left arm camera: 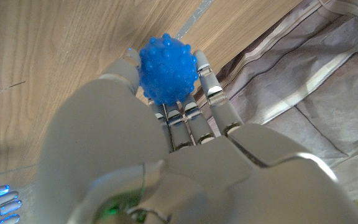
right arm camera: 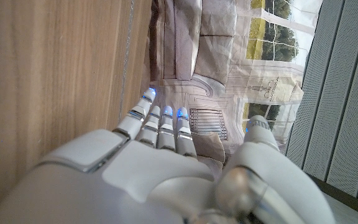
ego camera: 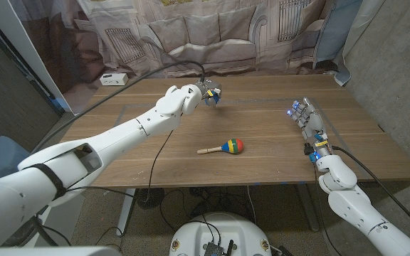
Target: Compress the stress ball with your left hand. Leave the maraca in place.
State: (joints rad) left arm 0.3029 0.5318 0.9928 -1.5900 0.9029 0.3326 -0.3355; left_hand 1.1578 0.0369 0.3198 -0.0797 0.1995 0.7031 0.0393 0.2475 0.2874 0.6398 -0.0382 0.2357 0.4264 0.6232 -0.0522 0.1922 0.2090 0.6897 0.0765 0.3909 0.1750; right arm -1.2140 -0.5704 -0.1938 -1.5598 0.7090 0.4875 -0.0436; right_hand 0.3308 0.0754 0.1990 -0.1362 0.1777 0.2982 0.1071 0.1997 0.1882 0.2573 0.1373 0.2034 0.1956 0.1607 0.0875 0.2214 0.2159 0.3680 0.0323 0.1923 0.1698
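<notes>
While the blue stress ball [left arm camera: 168, 68] is held in the left hand [ego camera: 208, 92] near the far side of the table [ego camera: 276, 160], a few things could go wrong. In the left wrist view the fingers [left arm camera: 211, 87] are seen curled round the bumpy ball, with the thumb on its other side, so it is gripped but not yet squashed much. If it is squeezed unevenly, the ball could be popped out and rolled off the far edge. The maraca [ego camera: 223, 148] is lying well apart, nearer the robot, and could be knocked if the arm is dropped. The right hand [ego camera: 306, 117] is kept at the right side with its fingers straight, and nothing is held in it.
</notes>
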